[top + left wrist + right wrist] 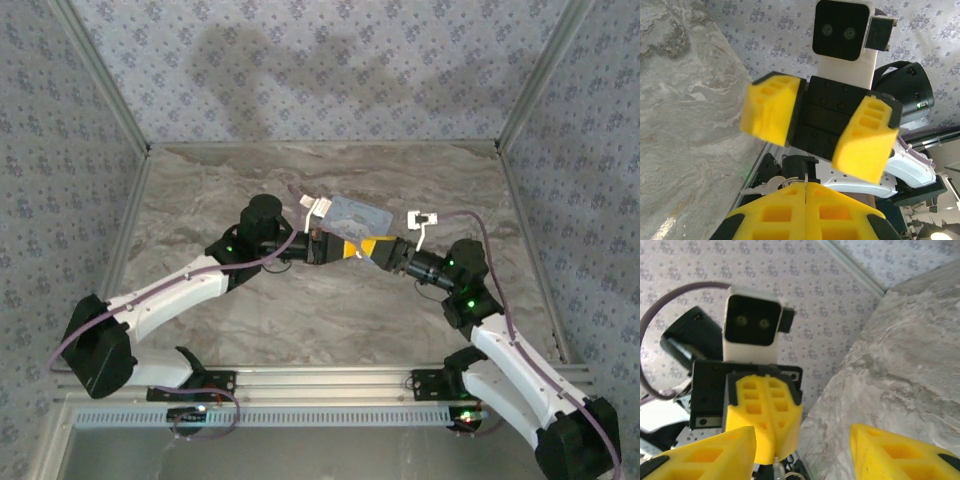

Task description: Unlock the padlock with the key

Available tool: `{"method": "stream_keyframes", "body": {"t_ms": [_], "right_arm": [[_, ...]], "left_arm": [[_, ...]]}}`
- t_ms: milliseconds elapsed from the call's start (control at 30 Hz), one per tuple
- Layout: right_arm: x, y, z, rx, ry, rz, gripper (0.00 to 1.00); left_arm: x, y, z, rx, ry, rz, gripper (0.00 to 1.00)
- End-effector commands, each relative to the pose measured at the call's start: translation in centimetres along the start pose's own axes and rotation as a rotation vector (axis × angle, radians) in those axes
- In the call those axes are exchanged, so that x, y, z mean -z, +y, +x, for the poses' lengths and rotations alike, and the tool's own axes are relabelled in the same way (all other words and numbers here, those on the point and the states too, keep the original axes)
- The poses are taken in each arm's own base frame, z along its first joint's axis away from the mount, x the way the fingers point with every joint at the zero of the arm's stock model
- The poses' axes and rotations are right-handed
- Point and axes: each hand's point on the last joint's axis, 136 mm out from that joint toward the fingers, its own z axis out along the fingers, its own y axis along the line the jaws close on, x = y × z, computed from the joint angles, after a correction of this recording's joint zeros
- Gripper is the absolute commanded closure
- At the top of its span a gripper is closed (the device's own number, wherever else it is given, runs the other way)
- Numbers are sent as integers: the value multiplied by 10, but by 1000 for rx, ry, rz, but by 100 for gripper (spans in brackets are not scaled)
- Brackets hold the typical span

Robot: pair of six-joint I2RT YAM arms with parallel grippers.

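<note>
Left wrist view: the left claw (805,195) has its blocky yellow foam pads, pitted with square pockets, pressed flat together. A thin flat sliver, the key (805,181), pokes straight out of the seam at the tips. A small metal ring (783,182) glints just beside it. Facing those tips, the right claw (818,127) gapes wide, its wedge-shaped pads well apart. The padlock? Too small to pick out. The marbled grey table (685,130) spreads off to the left claw's side.
</note>
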Motion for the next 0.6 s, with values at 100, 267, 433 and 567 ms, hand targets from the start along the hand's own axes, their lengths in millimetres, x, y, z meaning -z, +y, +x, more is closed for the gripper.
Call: {"method": "stream_keyframes", "body": {"t_ms": [100,267,433,567], "right_arm": [[-7,28,2,61,57,-95,57],[-6,26,8,56,74,-93,58],[-3,27,11,59,75,-94,56],[-3,27,14,61,86,-91,67]], "left_arm": [[3,-14,-8,-42,-8,41,100],[7,-13,-11,-40,-22,37,100],[10,-12,-12,-39,-31,32,100],[9,-12,-12,-36,-29,38,100]]}}
